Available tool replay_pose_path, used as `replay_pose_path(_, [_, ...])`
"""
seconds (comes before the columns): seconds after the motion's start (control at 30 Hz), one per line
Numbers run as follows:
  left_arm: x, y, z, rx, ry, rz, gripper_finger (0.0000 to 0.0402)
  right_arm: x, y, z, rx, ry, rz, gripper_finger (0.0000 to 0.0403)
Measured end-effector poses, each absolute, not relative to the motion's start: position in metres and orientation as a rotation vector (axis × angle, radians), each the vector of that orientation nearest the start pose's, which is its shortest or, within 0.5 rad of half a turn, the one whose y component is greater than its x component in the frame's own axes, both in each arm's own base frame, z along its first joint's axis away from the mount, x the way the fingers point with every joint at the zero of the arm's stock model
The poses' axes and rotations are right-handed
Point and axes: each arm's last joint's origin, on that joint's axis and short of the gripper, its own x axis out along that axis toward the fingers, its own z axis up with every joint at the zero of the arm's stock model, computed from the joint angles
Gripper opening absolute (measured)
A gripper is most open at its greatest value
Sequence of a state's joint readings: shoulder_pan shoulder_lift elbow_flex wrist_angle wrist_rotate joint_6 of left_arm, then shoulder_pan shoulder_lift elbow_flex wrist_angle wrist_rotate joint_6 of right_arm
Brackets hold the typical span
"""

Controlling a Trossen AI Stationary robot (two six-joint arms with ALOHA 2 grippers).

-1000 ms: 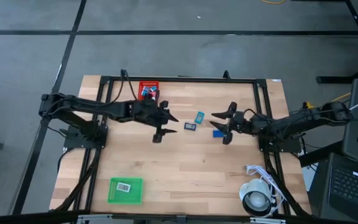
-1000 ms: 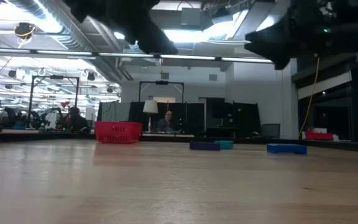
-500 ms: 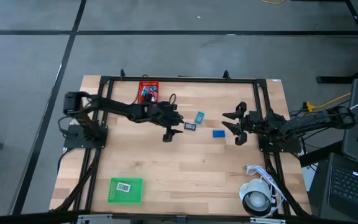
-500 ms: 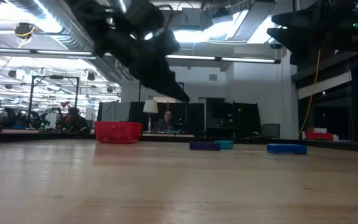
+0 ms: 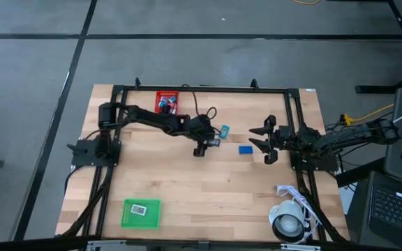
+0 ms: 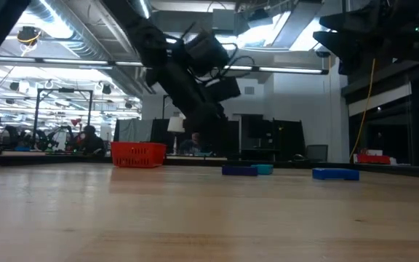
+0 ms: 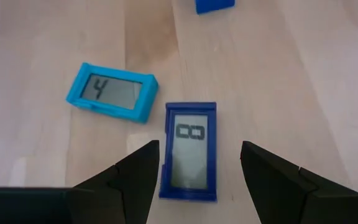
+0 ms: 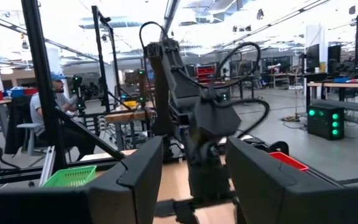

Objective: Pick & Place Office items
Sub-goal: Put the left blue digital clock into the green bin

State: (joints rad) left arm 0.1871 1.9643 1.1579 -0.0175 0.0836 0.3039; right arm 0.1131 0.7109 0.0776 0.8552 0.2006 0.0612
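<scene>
Blue pieces lie three together on the bare wooden table (image 5: 208,188) near its middle: a dark blue counter (image 7: 189,151) whose little screen reads "8", a lighter teal-blue counter (image 7: 112,91) just beside it, apart and slightly tilted, whose screen reads "4", and a plain blue block (image 5: 246,149) farther toward the right arm. Directly over the dark blue counter hangs the left gripper (image 7: 199,177), its two fingers spread wide on either side of the piece and touching nothing. One red mesh bin (image 5: 166,102) stands at the far edge with a few small items inside, too small to count; one green mesh bin (image 5: 142,213) near the front left corner holds a single white piece. Over the table's right side hangs the right gripper (image 5: 264,143), fingers parted and empty, near the blue block.
</scene>
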Motion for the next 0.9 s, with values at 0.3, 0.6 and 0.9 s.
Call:
replay_pose_path(0.3, [0.400, 0.076, 0.122, 0.177, 0.853, -0.029, 0.0221, 0.147, 0.011, 0.200, 0.101, -0.219, -0.072, 0.0183])
replay_pose_path(0.6, [0.403, 0.081, 0.109, 0.142, 0.866, -0.027, 0.0176, 0.147, 0.011, 0.200, 0.116, -0.220, -0.068, 0.0183])
replay_pose_path(0.9, [0.406, 0.071, 0.137, 0.066, 0.702, -0.154, 0.0144, 0.147, 0.011, 0.200, 0.118, -0.220, -0.067, 0.0183])
